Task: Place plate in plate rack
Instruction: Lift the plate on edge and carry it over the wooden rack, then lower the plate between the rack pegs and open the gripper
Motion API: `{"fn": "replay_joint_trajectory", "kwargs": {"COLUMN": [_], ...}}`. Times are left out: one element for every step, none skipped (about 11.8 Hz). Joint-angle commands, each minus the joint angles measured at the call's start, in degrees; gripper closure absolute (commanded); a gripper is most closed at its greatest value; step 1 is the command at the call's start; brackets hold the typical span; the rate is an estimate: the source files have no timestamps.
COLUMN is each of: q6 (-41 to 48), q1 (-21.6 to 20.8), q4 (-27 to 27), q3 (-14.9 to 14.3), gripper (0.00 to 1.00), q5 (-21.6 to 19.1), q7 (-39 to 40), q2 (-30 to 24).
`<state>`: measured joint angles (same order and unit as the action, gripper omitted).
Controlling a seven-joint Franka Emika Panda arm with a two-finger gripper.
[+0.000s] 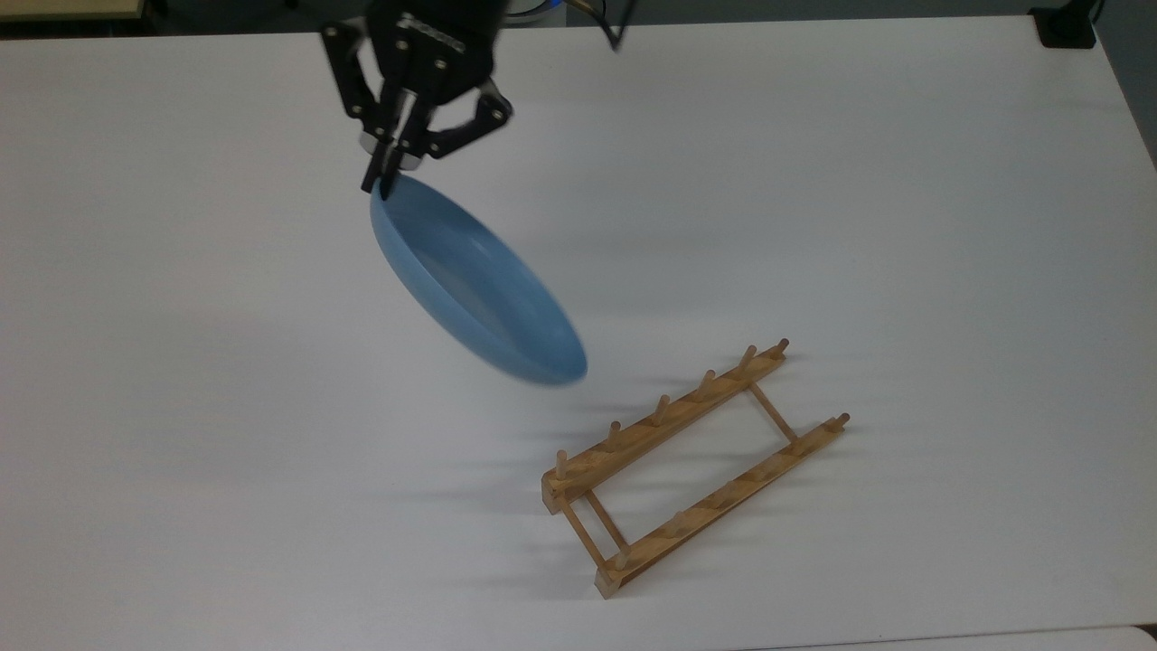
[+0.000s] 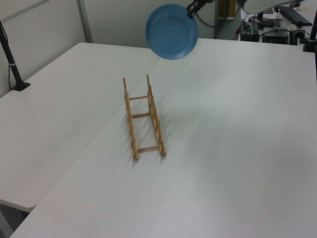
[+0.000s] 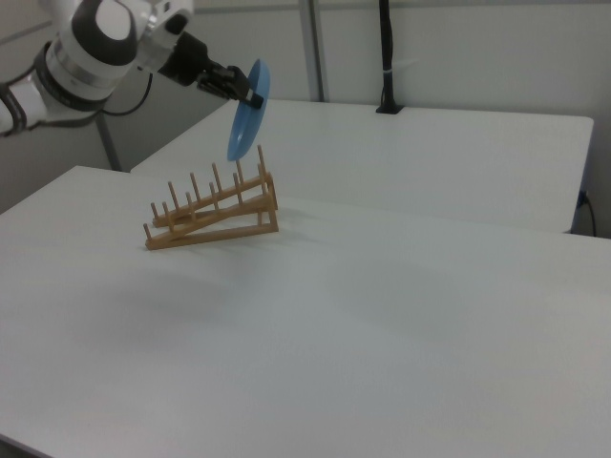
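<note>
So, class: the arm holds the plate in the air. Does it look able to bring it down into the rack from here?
Probably yes. The end effector grips the plate by its rim, lifted and tilted on edge. The rack stands unoccupied, nothing lying between them.

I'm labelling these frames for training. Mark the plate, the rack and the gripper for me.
plate [image 1: 470, 280]: top view, middle of its inner face.
rack [image 1: 660, 429]: top view, on the upper rail.
gripper [image 1: 384, 176]: top view, between the fingertips, at the plate's rim.
</note>
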<state>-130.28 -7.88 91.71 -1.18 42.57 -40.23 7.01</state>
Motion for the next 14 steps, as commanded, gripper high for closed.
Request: {"fn": "replay_joint_trajectory", "kwargs": {"q6": [-1.6, -1.3, -0.9, -0.7, 0.5, 1.2, 1.6, 2.6, 3.0, 3.1, 3.5, 3.7, 3.9, 4.4], "q1": [-4.8, -6.5, -7.9, -9.3, -10.2, -11.0, -11.3, -11.5, -11.9, -12.3, -12.5, -12.5, -12.7, -12.8], "q4": [-0.3, -0.3, -0.3, -0.4, -0.6, -2.5, -2.9, -2.9, -2.9, -2.9, -2.9, -3.0, -2.9, -2.9], "q3": [-0.3, -0.3, -0.3, -0.3, -0.4, -0.3, -0.3, -0.3, -0.3, -0.3, -0.3, -0.3, -0.3, -0.3], "gripper": [1.0, 1.0, 1.0, 1.0, 1.0, 1.0, 1.0, 1.0, 1.0, 1.0, 1.0, 1.0, 1.0, 1.0], "q5": [21.2, 28.1, 33.4, 37.6, 40.9, 43.4, 44.9, 46.3, 47.5, 48.2, 48.4, 48.7, 49.3, 49.4], "q7": [-23.7, -32.0, -38.7, -43.1, -46.9, -50.0, -51.5, -53.2, -54.5, -54.8, -54.9, -54.9, -55.0, -55.0], "q2": [3.2, 4.7, 6.3, 8.3, 10.1, 12.0, 13.2, 14.2, 14.7, 15.9, 17.1, 18.1, 18.6, 19.5]}}
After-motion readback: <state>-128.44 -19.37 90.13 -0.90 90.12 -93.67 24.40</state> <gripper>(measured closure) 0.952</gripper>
